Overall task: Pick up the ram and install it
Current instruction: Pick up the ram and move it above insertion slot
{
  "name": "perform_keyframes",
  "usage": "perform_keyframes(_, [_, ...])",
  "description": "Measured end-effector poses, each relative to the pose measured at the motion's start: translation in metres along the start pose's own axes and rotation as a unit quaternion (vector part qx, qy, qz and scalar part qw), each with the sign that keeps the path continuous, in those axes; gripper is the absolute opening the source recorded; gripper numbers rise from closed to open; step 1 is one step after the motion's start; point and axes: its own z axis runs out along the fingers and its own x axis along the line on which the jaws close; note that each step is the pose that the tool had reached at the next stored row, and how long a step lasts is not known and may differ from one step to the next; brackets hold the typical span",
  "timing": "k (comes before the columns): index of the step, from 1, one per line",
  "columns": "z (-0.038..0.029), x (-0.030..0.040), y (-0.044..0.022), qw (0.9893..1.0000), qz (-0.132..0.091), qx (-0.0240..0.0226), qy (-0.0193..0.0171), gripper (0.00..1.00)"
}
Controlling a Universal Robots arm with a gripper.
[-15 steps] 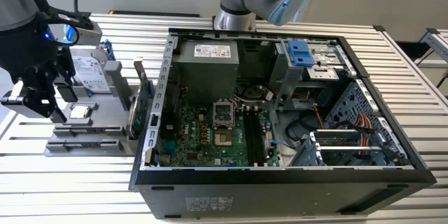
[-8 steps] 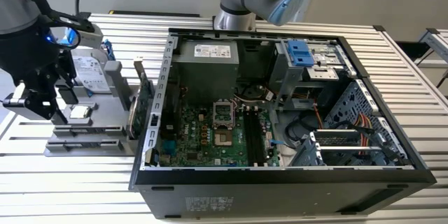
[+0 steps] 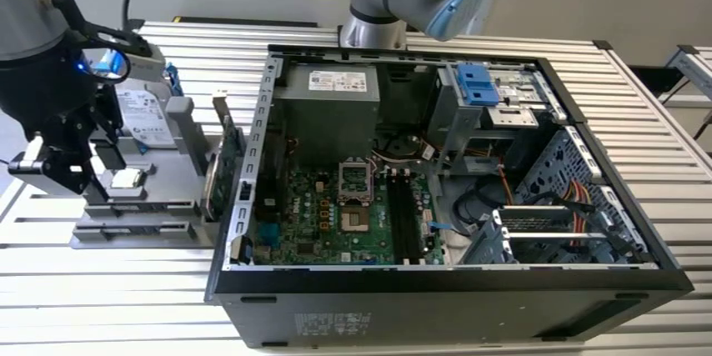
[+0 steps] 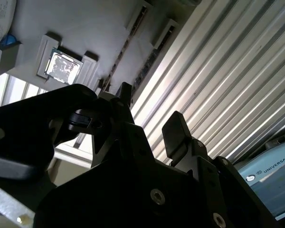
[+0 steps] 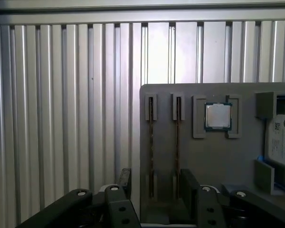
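Two ram sticks stand edge-on in narrow slots of a grey holder [image 5: 204, 161]: one ram stick [image 5: 150, 147] and a second ram stick [image 5: 177, 147] beside it. They also appear as thin dark strips, one ram stick [image 4: 133, 33] and the other [image 4: 154, 54]. My black gripper [image 5: 156, 183] hovers above the holder's end, open, with nothing between its fingers; one finger [image 5: 125, 178] is just off the holder's edge. In the exterior view the gripper [image 3: 76, 174] hangs over the holder at that view's left, beside the open computer case [image 3: 445, 281].
On the holder sit a silver processor chip [image 5: 217, 116], a silver hard drive [image 3: 145, 118] in a blue frame, and an upright green expansion card [image 3: 228, 164]. The motherboard's long black memory slots [image 3: 406, 214] lie inside the case. A ribbed metal table [image 3: 112, 306] carries everything.
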Motion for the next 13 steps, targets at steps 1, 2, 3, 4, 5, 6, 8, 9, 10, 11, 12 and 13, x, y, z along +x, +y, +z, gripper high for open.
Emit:
perform_keyframes(1, [0.0007, 0.0, 0.0, 1.0, 0.0, 0.0, 0.0005, 1.0])
perform_keyframes(2, [0.0014, -0.0001, 0.0, 1.0, 0.0, 0.0, 0.0011, 1.0])
perform_keyframes(3, [0.0021, -0.0002, 0.0, 1.0, 0.0, 0.0, 0.0015, 1.0])
perform_keyframes(4, [0.0028, -0.0003, 0.0, 1.0, 0.0, 0.0, 0.002, 1.0])
perform_keyframes(5, [0.0036, -0.0003, 0.0, 1.0, 0.0, 0.0, 0.0025, 1.0])
perform_keyframes(6, [0.0043, -0.0004, 0.0, 1.0, 0.0, 0.0, 0.003, 1.0])
perform_keyframes(8, [0.0059, -0.0006, -0.0001, 1.0, 0.0, 0.0001, 0.0039, 1.0])
perform_keyframes(9, [0.0066, -0.0006, 0.0, 1.0, 0.0, 0.0, 0.0043, 1.0])
perform_keyframes(10, [0.0074, -0.0007, -0.0001, 1.0, 0.0, 0.0, 0.0047, 1.0])
perform_keyframes(11, [0.0082, -0.0008, -0.0001, 1.0, 0.0, 0.0, 0.0051, 1.0])
perform_keyframes(12, [0.009, -0.0009, -0.0001, 1.0, 0.0, 0.0, 0.0055, 1.0])
perform_keyframes(13, [0.0098, -0.001, -0.0001, 1.0, 0.0, 0.0, 0.0059, 1.0])
